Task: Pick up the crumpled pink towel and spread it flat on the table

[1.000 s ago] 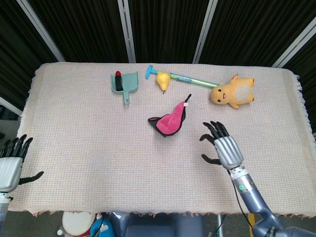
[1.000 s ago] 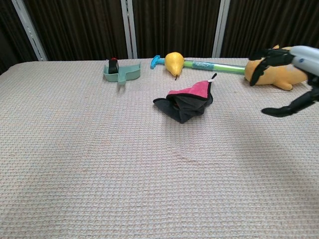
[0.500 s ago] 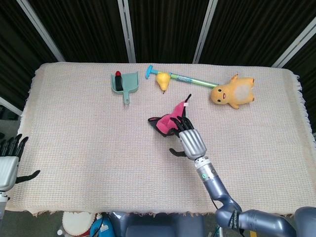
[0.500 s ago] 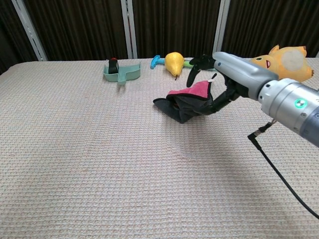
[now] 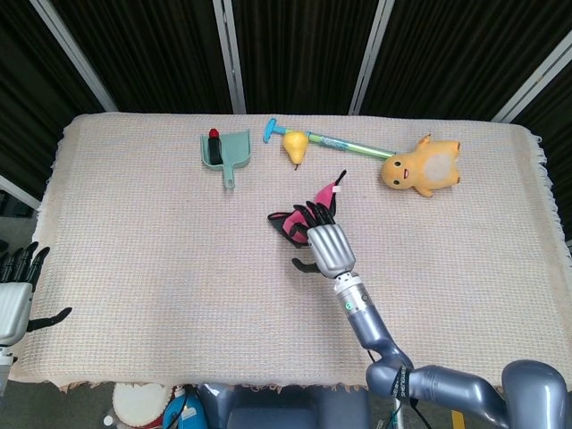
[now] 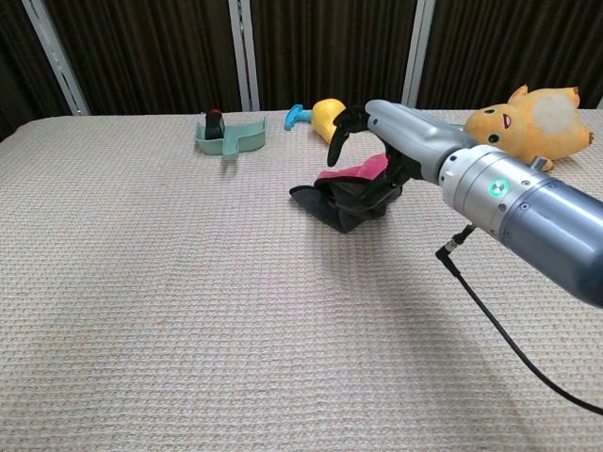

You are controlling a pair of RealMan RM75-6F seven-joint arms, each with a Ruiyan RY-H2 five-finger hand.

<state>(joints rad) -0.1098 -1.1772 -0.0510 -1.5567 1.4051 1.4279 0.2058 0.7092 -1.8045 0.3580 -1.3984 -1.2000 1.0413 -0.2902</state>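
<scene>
Pink towel (image 5: 300, 222) is lying bunched mid-table (image 5: 161, 259) while the right hand (image 5: 323, 239) is hovering spread-fingered above it, holding nothing; pinching a free corner should ease unfolding.

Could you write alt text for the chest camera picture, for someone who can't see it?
The robot's right hand reaches over a crumpled pink towel on a woven table cover, fingers arched above it. Behind lie a green dustpan, a yellow pear and a yellow plush toy.
</scene>
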